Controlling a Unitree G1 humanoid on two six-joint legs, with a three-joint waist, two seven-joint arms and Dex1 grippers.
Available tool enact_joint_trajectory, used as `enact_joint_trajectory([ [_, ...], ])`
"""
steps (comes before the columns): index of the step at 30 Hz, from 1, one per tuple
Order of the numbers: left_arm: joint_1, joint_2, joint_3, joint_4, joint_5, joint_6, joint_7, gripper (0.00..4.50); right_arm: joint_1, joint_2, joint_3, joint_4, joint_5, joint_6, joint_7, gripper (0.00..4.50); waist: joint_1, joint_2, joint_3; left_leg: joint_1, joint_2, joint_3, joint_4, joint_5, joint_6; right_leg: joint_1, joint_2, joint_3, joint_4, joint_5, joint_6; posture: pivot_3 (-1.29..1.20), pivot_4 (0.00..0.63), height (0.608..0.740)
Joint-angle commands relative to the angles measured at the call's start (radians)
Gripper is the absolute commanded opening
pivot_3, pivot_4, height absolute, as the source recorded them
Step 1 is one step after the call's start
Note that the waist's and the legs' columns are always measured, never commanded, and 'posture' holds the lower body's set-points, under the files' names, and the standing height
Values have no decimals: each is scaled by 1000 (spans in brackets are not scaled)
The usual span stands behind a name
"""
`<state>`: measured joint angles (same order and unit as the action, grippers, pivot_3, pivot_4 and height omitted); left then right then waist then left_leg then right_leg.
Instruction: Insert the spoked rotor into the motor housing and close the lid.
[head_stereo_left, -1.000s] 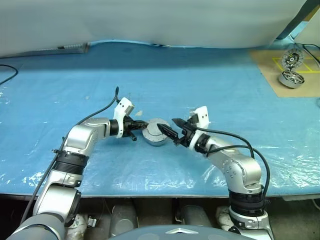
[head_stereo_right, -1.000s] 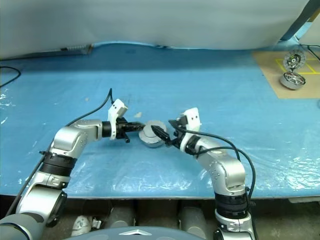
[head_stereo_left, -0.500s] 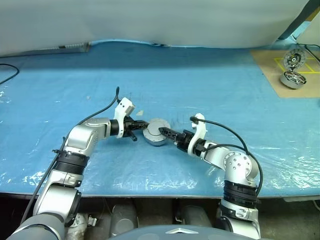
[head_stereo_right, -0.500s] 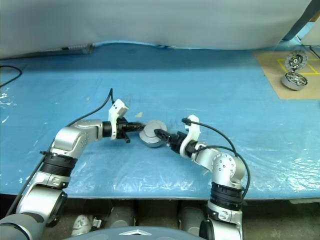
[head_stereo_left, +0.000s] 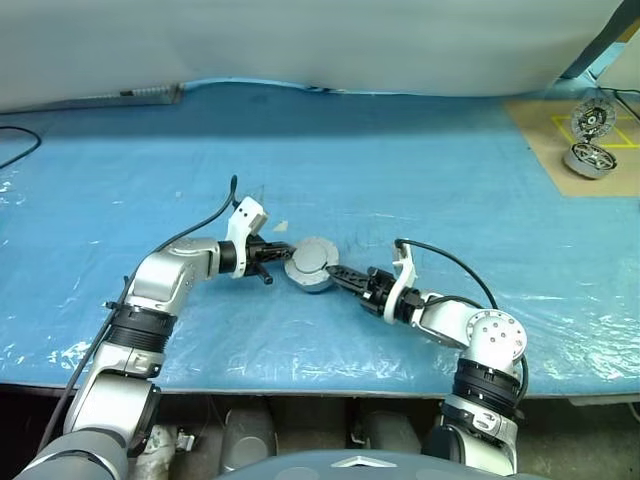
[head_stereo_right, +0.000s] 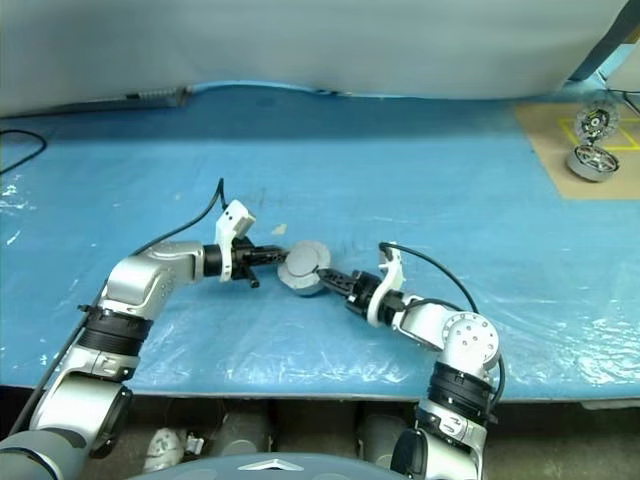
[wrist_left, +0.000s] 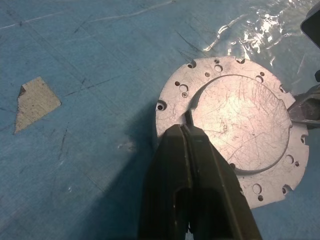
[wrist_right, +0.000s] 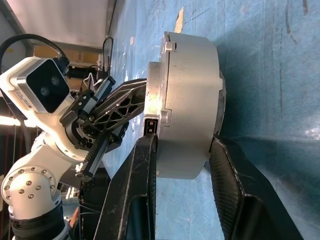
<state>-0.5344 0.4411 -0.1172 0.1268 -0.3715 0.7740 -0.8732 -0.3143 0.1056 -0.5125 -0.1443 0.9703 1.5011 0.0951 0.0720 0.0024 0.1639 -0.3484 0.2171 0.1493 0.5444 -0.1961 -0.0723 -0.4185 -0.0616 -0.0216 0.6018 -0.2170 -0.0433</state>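
Note:
The motor housing (head_stereo_left: 312, 268) sits mid-table on the blue sheet, and its plain grey lid (wrist_left: 235, 125) lies flat on top. My left gripper (head_stereo_left: 284, 255) is shut, with its tips resting on the lid's near edge (wrist_left: 186, 131). From the other side my right gripper (head_stereo_left: 333, 272) reaches in, rolled on edge. It clamps the stack (wrist_right: 190, 100), with one finger over the lid's rim and the other under the housing's base. The spoked rotor is hidden.
A brown cardboard sheet (head_stereo_left: 545, 140) at the far right corner carries another silver motor unit (head_stereo_left: 587, 160) and a spoked disc (head_stereo_left: 588, 118). A black cable (head_stereo_left: 15, 145) lies at the far left. A small tan scrap (wrist_left: 35, 100) lies beside the housing.
My right gripper rolled onto its edge, sank toward the table and closed from wide open onto the lidded housing. The left gripper kept still on the lid.

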Motion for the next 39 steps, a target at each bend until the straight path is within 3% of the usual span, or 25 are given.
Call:
enact_joint_trajectory([
  [1, 16, 2, -18, 0, 2, 21, -4, 0, 20, 71, -11, -24, 62, 12, -24, 1113, 0, 0, 0, 0, 0, 0, 0, 0, 0, 0, 0, 0, 0, 0, 0, 0, 150, 740],
  [2, 14, 0, -14, -1, -5, 26, -7, 0, 23, 71, -9, -24, 68, 9, -31, 1113, 0, 0, 0, 0, 0, 0, 0, 0, 0, 0, 0, 0, 0, 0, 0, 0, 150, 740],
  [6, 1, -13, 20, -6, -35, 40, -5, 807, 30, 70, -5, -24, 93, -1, -55, 1113, 0, 0, 0, -1, 0, 0, -1, 0, 0, 0, 0, 0, 0, 0, 1, 0, 150, 740],
  [17, -28, -122, 332, 44, -213, 205, 175, 4492, 6, 78, -35, -12, 266, -109, -155, 1113, -3, 0, 1, -4, -1, -1, 0, 0, 0, -6, 0, -1, 0, 2, 4, 0, 150, 740],
  [24, -23, -252, 647, 101, -457, 410, 400, 4500, -46, 54, 14, 16, 391, -229, -240, 1113, -2, 0, 2, -5, -1, -1, 0, 0, 0, -6, 0, -1, 0, 2, 4, 0, 150, 740],
  [30, 19, -368, 763, 83, -611, 474, 524, 4500, -74, 36, 80, 34, 472, -303, -293, 1113, -1, 0, 2, -9, -1, -2, 1, 0, 0, -6, 0, -1, 0, 2, 5, 0, 150, 740],
  [39, 53, -492, 829, 48, -823, 439, 656, 4500, -76, 17, 187, 36, 564, -352, -339, 1113, 0, -3, 3, -13, 0, -3, 1, 0, 0, -7, 0, -3, -2, 3, 6, 0, 150, 740],
])
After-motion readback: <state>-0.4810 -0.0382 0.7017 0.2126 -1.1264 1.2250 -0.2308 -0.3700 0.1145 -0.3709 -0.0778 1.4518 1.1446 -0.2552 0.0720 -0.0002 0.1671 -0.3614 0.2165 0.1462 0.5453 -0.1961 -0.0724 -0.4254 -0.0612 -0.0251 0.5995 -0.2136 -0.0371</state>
